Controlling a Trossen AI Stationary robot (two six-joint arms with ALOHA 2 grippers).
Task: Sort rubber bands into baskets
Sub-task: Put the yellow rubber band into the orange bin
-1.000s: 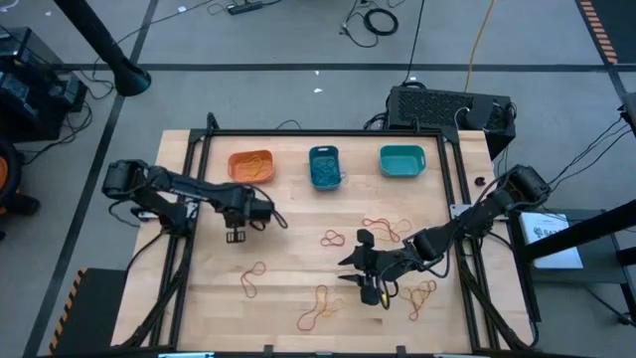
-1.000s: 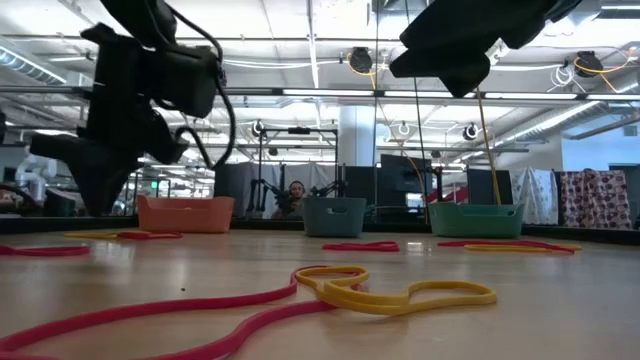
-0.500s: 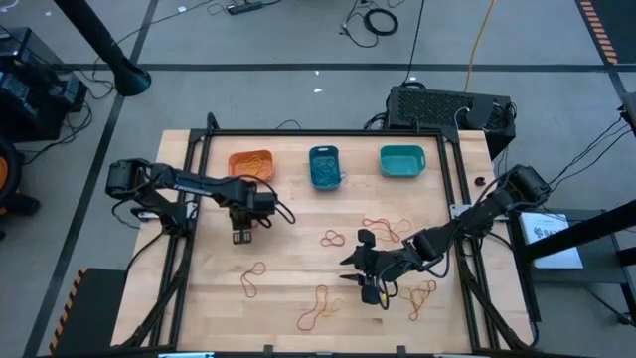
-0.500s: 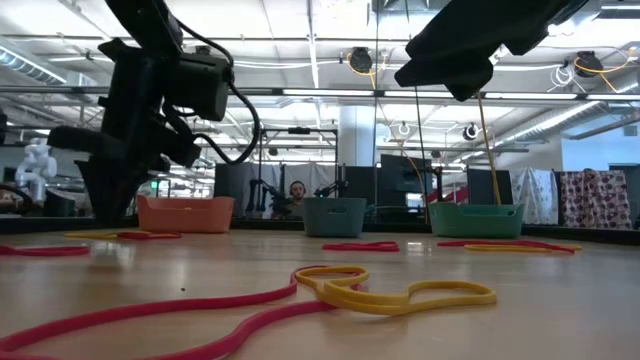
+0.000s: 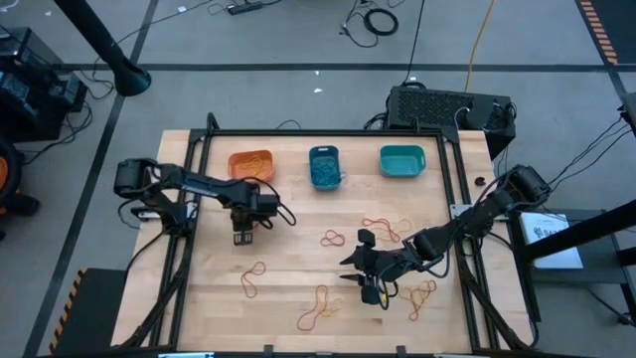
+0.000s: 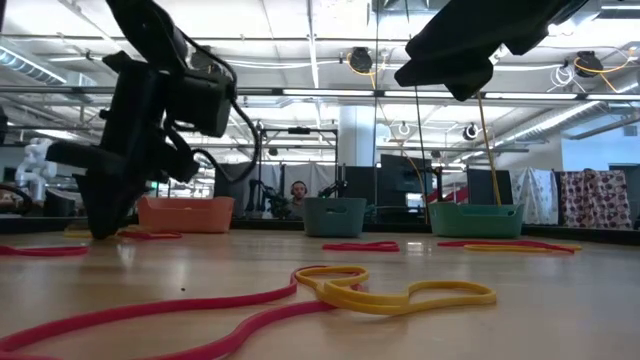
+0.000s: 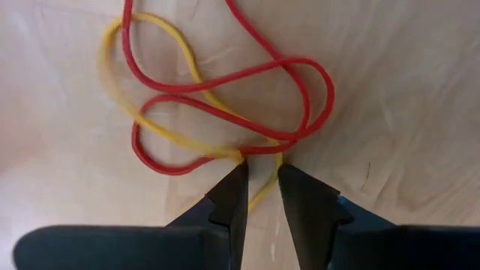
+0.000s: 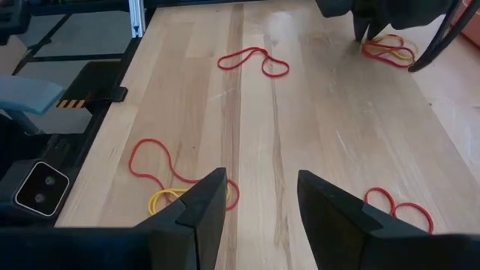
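Observation:
My left gripper (image 5: 241, 237) points straight down at the table in front of the orange basket (image 5: 250, 165). Its fingertips (image 7: 261, 171) stand a narrow gap apart at a tangle of a red rubber band (image 7: 300, 97) and a yellow rubber band (image 7: 154, 131) lying flat on the wood. A yellow strand (image 7: 259, 193) runs between the fingers. In the low view the gripper (image 6: 100, 225) reaches table level. My right gripper (image 5: 351, 268) is open and empty, above the table's near right part. The blue basket (image 5: 325, 166) and the teal basket (image 5: 401, 160) stand along the far edge. My left gripper comes from above, pointing down, with its two fingertips (image 7: 238, 176) on either side of the spot where the yellow and red bands cross (image 7: 247, 154). I cannot tell whether the tips touch the bands. Both bands lie flat and slack on the table.
Loose red and yellow bands lie at the near left (image 5: 253, 278), near middle (image 5: 320, 306), middle (image 5: 333, 239), right of middle (image 5: 386, 229) and near right (image 5: 422, 293). The orange and blue baskets hold bands. A black frame borders the table.
My left gripper has shifted a little toward the table's right edge and gone down until its fingertips are at the table, on the red and yellow tangle. The bands have not moved.

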